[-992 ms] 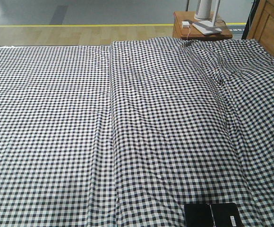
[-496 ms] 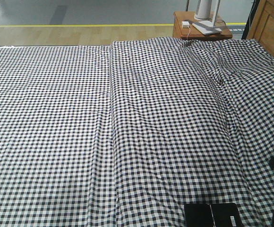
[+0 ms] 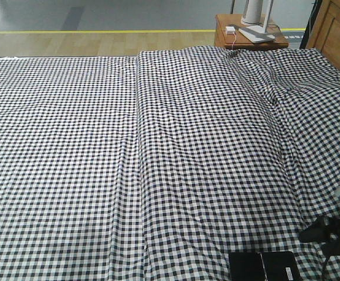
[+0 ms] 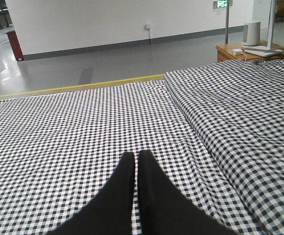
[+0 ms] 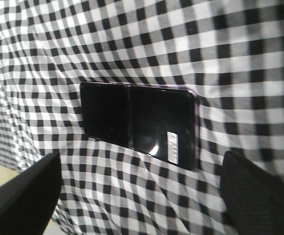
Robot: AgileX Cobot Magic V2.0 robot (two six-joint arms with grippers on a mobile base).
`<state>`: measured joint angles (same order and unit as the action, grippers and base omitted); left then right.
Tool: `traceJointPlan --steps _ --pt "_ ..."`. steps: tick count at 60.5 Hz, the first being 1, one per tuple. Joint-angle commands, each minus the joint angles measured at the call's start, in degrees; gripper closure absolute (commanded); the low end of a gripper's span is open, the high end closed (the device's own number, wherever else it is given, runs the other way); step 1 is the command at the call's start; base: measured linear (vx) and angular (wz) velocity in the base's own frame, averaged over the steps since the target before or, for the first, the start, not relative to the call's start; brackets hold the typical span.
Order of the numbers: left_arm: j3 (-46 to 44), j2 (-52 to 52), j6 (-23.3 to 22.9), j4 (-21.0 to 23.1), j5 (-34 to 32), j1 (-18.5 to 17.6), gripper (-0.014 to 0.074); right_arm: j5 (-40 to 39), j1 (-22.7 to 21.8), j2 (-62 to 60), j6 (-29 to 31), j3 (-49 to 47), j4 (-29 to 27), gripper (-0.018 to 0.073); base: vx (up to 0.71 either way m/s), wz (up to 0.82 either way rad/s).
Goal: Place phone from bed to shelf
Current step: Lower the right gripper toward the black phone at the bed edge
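Observation:
The phone [image 3: 264, 266] is a thin glossy black slab with a white sticker near one end. It lies flat on the bed [image 3: 158, 146], on the black-and-white check sheet by the near right edge. In the right wrist view the phone [image 5: 139, 122] sits just ahead of my right gripper [image 5: 139, 193], which is open, its dark fingers [image 5: 27, 196] spread wide and touching nothing. From the front the right gripper [image 3: 319, 229] hovers just right of the phone. My left gripper [image 4: 136, 157] is shut and empty above the sheet. The shelf is out of view.
A small brown bedside table [image 3: 249, 34] with a white device and cable stands beyond the bed's far right corner. Wood-panelled furniture [image 3: 337, 35] sits at the top right. A long crease [image 3: 136, 146] runs down the sheet. Grey floor with a yellow line [image 4: 83, 85] lies behind.
My right arm has come into the front view from the right edge and dropped toward the phone. The phone and the left gripper have not moved.

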<state>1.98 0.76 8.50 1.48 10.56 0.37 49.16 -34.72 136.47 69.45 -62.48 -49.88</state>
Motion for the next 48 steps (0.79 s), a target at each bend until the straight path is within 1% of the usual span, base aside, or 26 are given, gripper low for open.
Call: traceJointPlan --steps 1,9,17,29,42,48 --pt "-1.3 0.6 -0.3 0.5 -4.2 -0.3 0.0595 4.5 -0.2 -0.4 4.7 -0.8 -4.1 -0.0050 0.00 0.00" --pt "-1.3 0.6 -0.3 0.5 -4.2 -0.3 0.0595 3.8 -0.2 3.5 7.7 -1.1 -6.2 -0.0046 0.00 0.00" --pt "-1.3 0.6 -0.3 0.5 -4.2 -0.3 0.0595 4.2 -0.2 7.3 7.5 -3.7 -6.6 -0.0042 0.00 0.00" --pt "-1.3 0.6 -0.3 0.5 -4.2 -0.3 0.0595 7.7 -0.2 11.4 7.5 -8.0 -8.0 -0.0036 0.00 0.00" --pt "-1.3 0.6 -0.3 0.5 -4.2 -0.3 0.0595 10.5 -0.2 14.4 7.5 -10.6 -8.5 -0.0035 0.00 0.00" --pt "-1.3 0.6 -0.3 0.5 -4.2 -0.3 0.0595 10.6 -0.2 15.2 7.5 -10.6 -8.5 -0.0035 0.00 0.00"
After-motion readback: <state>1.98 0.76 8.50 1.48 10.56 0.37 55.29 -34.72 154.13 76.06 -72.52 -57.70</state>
